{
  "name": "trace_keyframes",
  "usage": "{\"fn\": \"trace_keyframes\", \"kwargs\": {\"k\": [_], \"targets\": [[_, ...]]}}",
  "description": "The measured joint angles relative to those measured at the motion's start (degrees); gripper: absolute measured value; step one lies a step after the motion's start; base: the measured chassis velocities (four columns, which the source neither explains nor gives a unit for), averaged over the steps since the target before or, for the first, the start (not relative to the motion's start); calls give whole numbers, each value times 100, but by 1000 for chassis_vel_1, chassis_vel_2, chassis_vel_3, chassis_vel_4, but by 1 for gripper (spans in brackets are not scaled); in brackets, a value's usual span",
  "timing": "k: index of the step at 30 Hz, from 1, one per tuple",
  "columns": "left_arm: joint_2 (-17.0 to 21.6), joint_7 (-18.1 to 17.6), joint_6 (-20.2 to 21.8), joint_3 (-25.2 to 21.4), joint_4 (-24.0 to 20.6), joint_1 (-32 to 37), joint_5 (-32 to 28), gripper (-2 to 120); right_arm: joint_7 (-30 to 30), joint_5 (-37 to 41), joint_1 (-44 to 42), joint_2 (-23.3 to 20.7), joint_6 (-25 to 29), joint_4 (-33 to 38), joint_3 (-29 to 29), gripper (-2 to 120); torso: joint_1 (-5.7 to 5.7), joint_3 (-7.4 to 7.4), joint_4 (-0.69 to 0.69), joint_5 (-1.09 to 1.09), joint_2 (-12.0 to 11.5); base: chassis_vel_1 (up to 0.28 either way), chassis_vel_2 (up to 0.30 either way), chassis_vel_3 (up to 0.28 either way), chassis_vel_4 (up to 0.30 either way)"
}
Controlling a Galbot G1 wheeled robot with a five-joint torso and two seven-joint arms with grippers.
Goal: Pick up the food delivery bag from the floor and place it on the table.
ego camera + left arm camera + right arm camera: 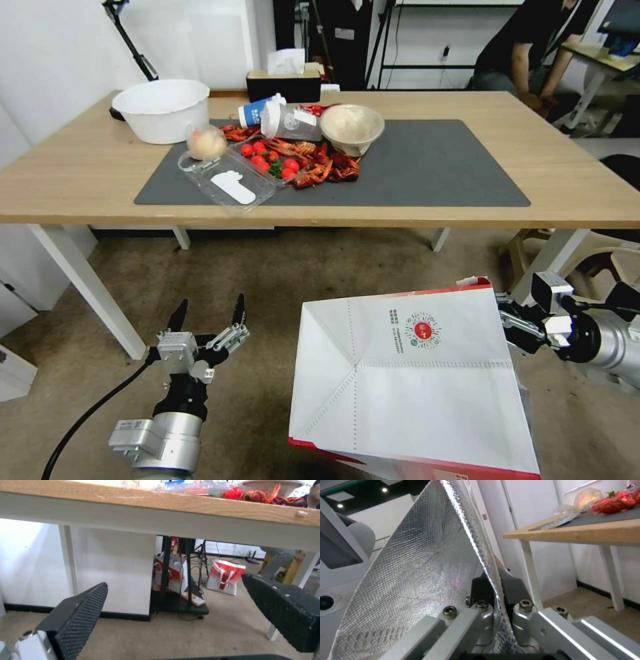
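The food delivery bag (413, 380), white with red edges and a round red logo beside a QR code, hangs tilted in front of the table (80, 173), over the brownish floor (267, 280). Its lower edge runs off the bottom of the head view. My right gripper (512, 327) is shut on the bag's right rim. In the right wrist view the right gripper (496, 580) pinches the silver foil lining (420, 567). My left gripper (208, 313) hovers open and empty left of the bag, below the table edge. The left wrist view shows the left gripper (175, 581) spread wide, facing under the table (166, 522).
A dark mat (433, 167) on the table carries crayfish (320, 163), tomatoes, a clear tray, cups and a bowl (352, 127); a white plastic bowl (161, 109) sits at the left. White table legs (87, 287) stand near my left arm. A stool (600, 253) is at right.
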Motion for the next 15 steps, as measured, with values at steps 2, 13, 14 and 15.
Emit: {"fn": "trace_keyframes", "kwargs": {"k": [2, 13, 14, 15], "targets": [[4, 0, 1, -1, 0, 1, 6, 100, 0, 1, 2, -4, 0, -1, 0, 0, 10, 20, 0, 0, 32, 0, 0, 0, 0], [11, 1, 18, -8, -26, 26, 32, 100, 27, 4, 27, -26, 5, -11, -13, 0, 93, 160, 0, 0, 254, 0, 0, 0, 0], [11, 5, 18, -6, -31, 39, 34, 100, 26, 5, 24, -34, 10, -12, -13, 0, 115, 199, 0, 0, 315, 0, 0, 0, 0], [11, 5, 18, -6, -31, 39, 34, 100, 26, 5, 24, -34, 10, -12, -13, 0, 115, 199, 0, 0, 315, 0, 0, 0, 0]]}}
